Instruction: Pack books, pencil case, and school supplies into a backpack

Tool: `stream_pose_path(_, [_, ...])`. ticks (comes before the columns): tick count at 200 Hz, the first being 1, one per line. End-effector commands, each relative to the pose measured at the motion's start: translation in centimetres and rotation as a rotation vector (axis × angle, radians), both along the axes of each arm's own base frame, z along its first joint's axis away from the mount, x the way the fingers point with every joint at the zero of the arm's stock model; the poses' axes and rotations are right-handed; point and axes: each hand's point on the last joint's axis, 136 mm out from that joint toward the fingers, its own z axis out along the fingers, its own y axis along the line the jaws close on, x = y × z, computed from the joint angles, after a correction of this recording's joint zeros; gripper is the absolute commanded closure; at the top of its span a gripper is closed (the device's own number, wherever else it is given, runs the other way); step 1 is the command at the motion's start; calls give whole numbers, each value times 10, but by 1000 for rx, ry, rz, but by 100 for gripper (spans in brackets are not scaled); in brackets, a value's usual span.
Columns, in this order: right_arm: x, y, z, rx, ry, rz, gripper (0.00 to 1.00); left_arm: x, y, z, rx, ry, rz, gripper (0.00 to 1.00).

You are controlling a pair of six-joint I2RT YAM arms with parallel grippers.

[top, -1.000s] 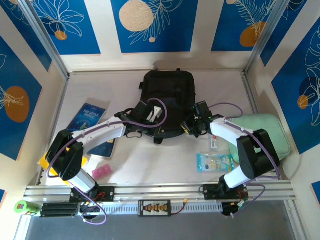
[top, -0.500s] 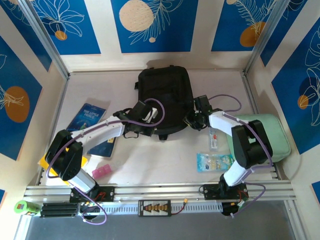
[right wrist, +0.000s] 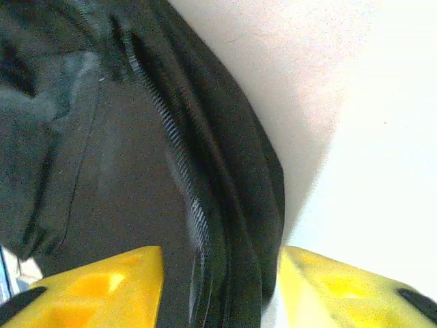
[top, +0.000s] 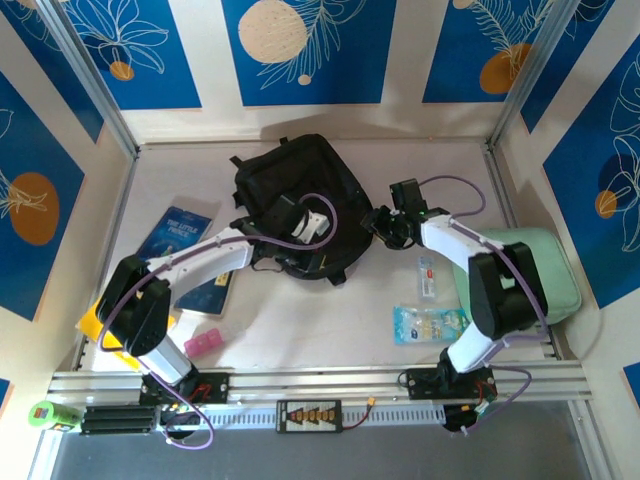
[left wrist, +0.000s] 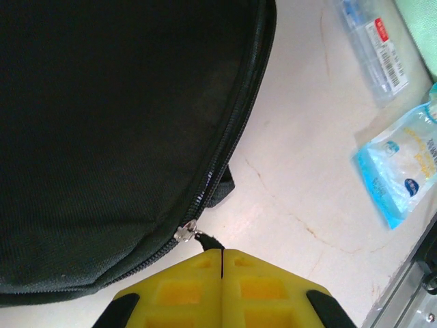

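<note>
The black backpack (top: 295, 195) lies tilted at the table's middle back. My left gripper (top: 318, 250) is at its near edge, shut on the black pull tab of the silver zip slider (left wrist: 186, 232); in the left wrist view the yellow fingers (left wrist: 259, 287) meet with no gap. My right gripper (top: 380, 224) is at the backpack's right side, its yellow fingers (right wrist: 102, 287) closed on a thick fold of the zip edge (right wrist: 225, 225). The dark blue book (top: 176, 235) lies at the left, partly under my left arm. A corner of the yellow book (top: 92, 325) shows beneath that arm.
A mint-green zip case (top: 525, 272) lies at the right under my right arm. A slim clear packet (top: 427, 278) and a blue-white packet (top: 428, 324) lie right of centre. Small pink items (top: 203, 343) sit near the front left. Metal frame posts and walls enclose the table.
The backpack has slid left and turned, its top now pointing back left. Both grippers stayed roughly in place, the right one shifting slightly back.
</note>
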Motion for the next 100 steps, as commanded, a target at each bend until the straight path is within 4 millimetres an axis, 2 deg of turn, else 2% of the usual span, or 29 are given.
stream_pose_path(1, [-43,1,4,-14,110,-47,40,3,-5,15,-30,-44,-29,100])
stream_pose_path(21, [-65,10,9,28,152,-65,32,6,-7,19,-56,-77,-26,100])
stream_pose_path(41, [-75,22,15,120,171,-76,29,9,-7,22,-74,-101,-10,100])
stream_pose_path(69, [-73,38,12,205,173,-106,26,10,-5,19,-88,-109,21,100])
stream_pose_path(100, [-62,56,7,242,180,-67,24,6,-2,15,-76,-95,20,100])
